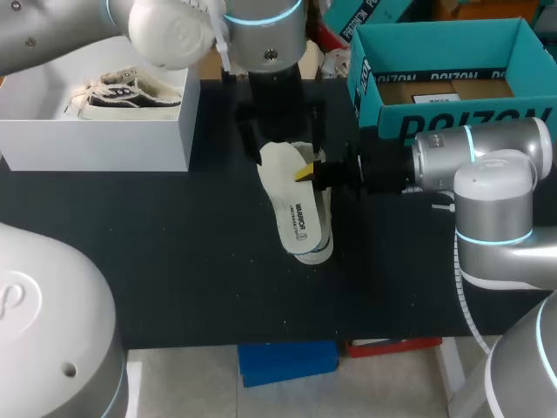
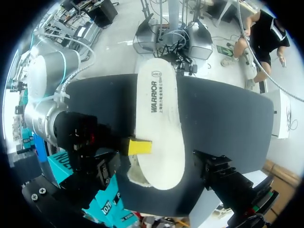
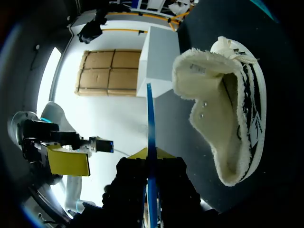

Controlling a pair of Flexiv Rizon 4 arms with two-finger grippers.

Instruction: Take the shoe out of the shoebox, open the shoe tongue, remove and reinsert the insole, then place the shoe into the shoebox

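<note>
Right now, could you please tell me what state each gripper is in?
Left gripper: over the sneaker; open.
Right gripper: shut on the insole.

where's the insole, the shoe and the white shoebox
insole (image 1: 294, 207): head view, middle of its pale top face
shoe (image 3: 211, 109): right wrist view, on its fuzzy lining
white shoebox (image 1: 104, 144): head view, on its front wall
</note>
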